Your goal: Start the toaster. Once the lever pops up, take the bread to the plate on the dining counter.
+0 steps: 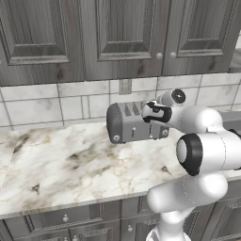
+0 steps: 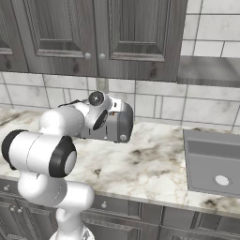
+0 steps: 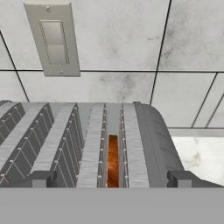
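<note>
My fingers (image 3: 112,178) stand wide apart with nothing between them, their two dark tips (image 3: 41,178) low in the hand view on either side of the toaster's top. I hover right over the toaster (image 3: 87,144), looking along its ribbed grey slots. In the slot straight ahead of me sits the bread (image 3: 113,161), a thin brown strip sunk between the wire guides, its top edge below the toaster's upper surface.

From the left base view my hand (image 1: 157,113) hangs at the toaster's right end, above its top. The toaster (image 1: 129,123) lies on the marble desk (image 1: 61,164), its rounded left end toward that camera and small round knobs low on its side. From the right base view the toaster (image 2: 118,123) shows just behind my wrist, one knob at its lower corner, and the desk (image 2: 150,168) runs on to the right, where a grey sink (image 2: 213,161) with a round drain is set into it.

Behind the toaster rises the white tiled wall (image 3: 183,43), carrying a grey switch plate (image 3: 53,38) up and to the left of the toaster in the hand view. Above the tiles hang dark grey cabinet doors (image 1: 117,33).
</note>
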